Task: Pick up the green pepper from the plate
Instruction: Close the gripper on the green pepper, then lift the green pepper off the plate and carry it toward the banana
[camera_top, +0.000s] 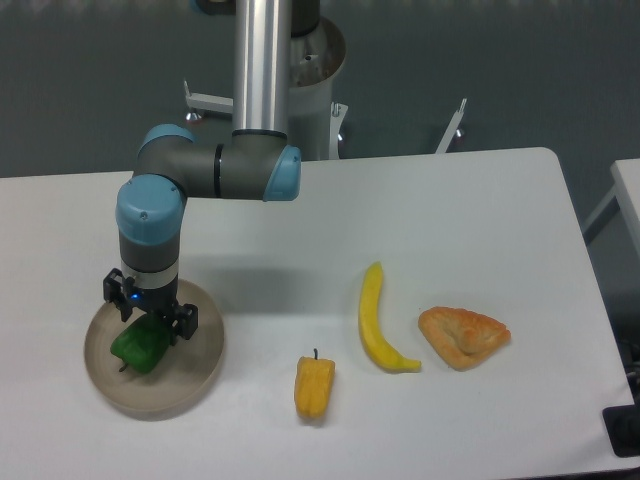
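The green pepper (138, 347) lies on the beige plate (190, 385) at the front left of the table. My gripper (150, 322) points straight down over the plate. Its dark fingers sit on either side of the pepper's upper part, at the pepper's level. I cannot tell whether they press on the pepper. The pepper rests on the plate's floor.
A yellow-orange pepper (314, 388) lies right of the plate near the front edge. A banana (378, 322) and a pastry (463, 336) lie further right. The arm's base column (262, 60) stands at the back.
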